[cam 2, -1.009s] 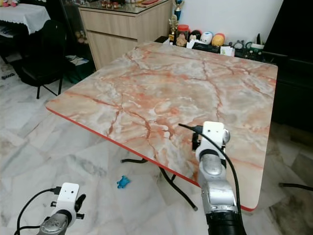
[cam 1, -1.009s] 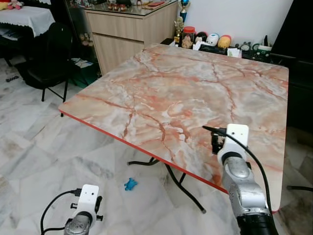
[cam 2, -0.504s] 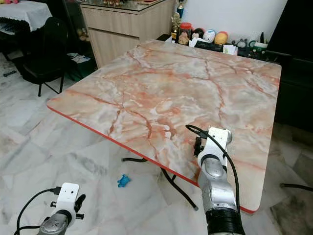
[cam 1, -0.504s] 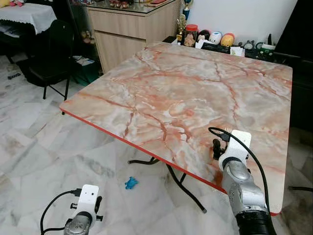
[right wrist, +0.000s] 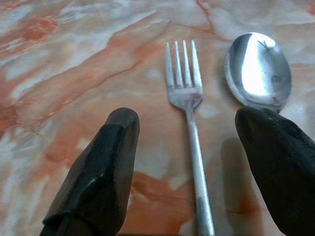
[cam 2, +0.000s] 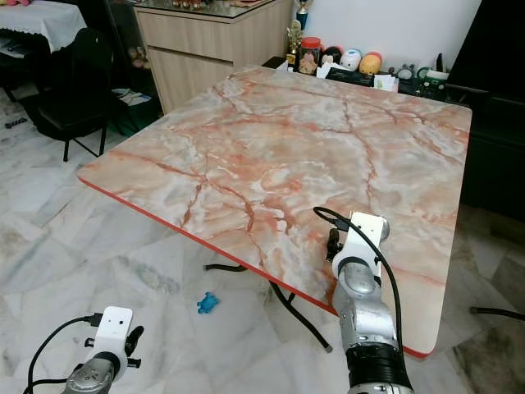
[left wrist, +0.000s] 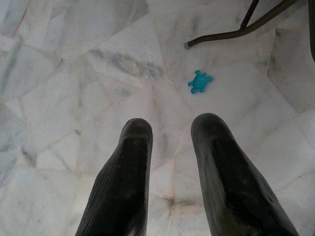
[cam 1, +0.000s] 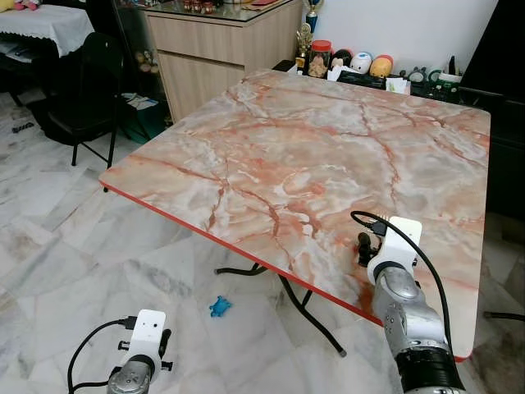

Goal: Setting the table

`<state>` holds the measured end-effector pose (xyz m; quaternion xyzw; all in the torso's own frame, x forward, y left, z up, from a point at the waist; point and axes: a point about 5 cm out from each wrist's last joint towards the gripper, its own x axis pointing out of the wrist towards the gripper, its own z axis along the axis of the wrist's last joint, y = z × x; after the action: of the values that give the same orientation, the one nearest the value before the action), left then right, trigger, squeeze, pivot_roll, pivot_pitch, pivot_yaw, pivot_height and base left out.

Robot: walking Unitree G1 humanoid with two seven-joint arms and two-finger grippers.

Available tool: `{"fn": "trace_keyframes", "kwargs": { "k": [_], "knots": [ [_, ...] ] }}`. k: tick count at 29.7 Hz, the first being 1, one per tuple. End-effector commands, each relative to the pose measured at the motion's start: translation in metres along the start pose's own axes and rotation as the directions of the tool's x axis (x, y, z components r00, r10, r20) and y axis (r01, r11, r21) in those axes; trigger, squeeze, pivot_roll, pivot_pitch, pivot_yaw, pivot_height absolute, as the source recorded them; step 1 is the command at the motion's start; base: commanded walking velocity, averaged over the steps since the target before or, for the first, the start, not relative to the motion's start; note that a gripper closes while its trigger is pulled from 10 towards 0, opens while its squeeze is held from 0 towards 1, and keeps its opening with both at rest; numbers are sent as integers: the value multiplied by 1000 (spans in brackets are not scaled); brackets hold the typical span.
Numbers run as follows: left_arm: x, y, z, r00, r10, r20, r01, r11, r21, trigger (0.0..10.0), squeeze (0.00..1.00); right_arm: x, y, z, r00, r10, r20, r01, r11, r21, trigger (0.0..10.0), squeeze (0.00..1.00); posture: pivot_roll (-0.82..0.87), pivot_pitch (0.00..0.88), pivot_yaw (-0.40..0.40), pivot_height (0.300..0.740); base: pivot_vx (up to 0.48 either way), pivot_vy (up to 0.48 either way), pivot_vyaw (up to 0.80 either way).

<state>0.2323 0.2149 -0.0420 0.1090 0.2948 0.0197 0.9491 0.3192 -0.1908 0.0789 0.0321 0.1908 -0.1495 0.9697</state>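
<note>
Home room, white marble tile floor point(cam 1: 66, 246), square worktop point(cam 1: 312, 148) with orange-pink marble pattern and red edge. Fork point(right wrist: 189, 123) and spoon point(right wrist: 258, 71) lie flat on the worktop side by side, just apart, at its near right part; the fork's tines and the spoon's bowl point away from the right gripper point(right wrist: 197, 142). That gripper sits low over the near right edge of the worktop, fingers point(right wrist: 106, 167) spread wide, fork handle lying between them, not pinched; spoon bowl just beyond one fingertip. Left gripper point(left wrist: 172, 132) hangs idle low at near left over the floor, fingers slightly apart, holding nothing. Small blue toy point(cam 1: 219, 308) on the floor under the worktop by its black legs point(cam 1: 308, 316). Far side: wooden cabinet point(cam 1: 213, 49), jars and figurines point(cam 1: 353, 64) on a low shelf, black chair point(cam 1: 82, 90) far left.
</note>
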Motion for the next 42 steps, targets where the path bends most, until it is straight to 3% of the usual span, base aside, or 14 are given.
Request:
{"fn": "trace_keyframes", "kwargs": {
  "k": [1,2,3,5,6,8,12,13,14,29,30,32,34,42],
  "knots": [
    [-2,4,-6,1000,8,-18,-7,1000,17,10000,0,2,1,3,1000,-1,6,1,1000,7,9255,0,3,19,22,740,0,0,0],
    [-2,4,-6,1000,8,-19,-8,1000,18,10000,0,2,1,3,1000,-1,5,1,1000,8,4667,0,3,20,22,740,0,0,0],
    [-2,4,-6,1000,8,-17,-8,1000,18,10000,0,2,1,3,1000,-1,3,1,1000,8,3529,0,4,20,22,740,0,0,0],
    [-2,4,-5,1000,8,-15,-8,1000,18,10000,0,2,1,2,1000,0,1,0,1000,8,3176,0,4,21,21,740,0,0,0],
    [-2,4,-5,1000,9,-11,-9,1000,18,10000,0,2,0,2,1000,-3,0,3,1000,11,1647,0,5,22,21,740,0,0,0],
    [-2,4,-5,1000,10,-11,-10,1000,18,10000,0,2,0,1,1000,-4,-1,4,1000,12,1451,0,5,22,21,740,0,0,0],
    [-2,4,-5,1000,14,-10,-13,1000,18,10000,0,3,1,1,1000,5,-4,-5,1000,11,2667,0,5,23,21,740,0,0,0],
    [-2,4,-4,1000,14,-10,-13,1000,18,10000,0,3,1,1,1000,7,-5,-7,1000,9,8353,0,5,24,21,740,0,0,0],
    [-2,4,-4,1000,14,-10,-14,1000,18,10000,0,3,1,1,1000,8,-6,-8,1000,7,10000,0,5,23,20,740,0,0,0],
    [-2,4,-6,1000,12,-24,-12,1000,24,10000,0,4,1,-2,1000,9,-19,-8,1000,10,9882,0,3,26,22,740,0,0,0],
    [-2,4,-6,1000,11,-24,-10,1000,24,10000,0,4,1,-2,1000,7,-21,-6,1000,11,8667,0,3,26,21,740,0,0,0],
    [-2,4,-6,1000,11,-24,-10,1000,24,10000,0,4,0,-2,1000,5,-22,-5,1000,10,8667,0,3,26,21,740,0,0,0],
    [-2,4,-6,1000,8,-27,-7,1000,24,10000,0,4,1,-3,1000,15,-22,-14,1000,15,0,0,3,27,20,740,0,0,0],
    [-3,3,-9,999,6,-37,-6,1000,22,10000,0,3,2,-2,1000,23,-20,-23,1000,15,0,0,4,26,18,740,0,0,0]
  ]
}}
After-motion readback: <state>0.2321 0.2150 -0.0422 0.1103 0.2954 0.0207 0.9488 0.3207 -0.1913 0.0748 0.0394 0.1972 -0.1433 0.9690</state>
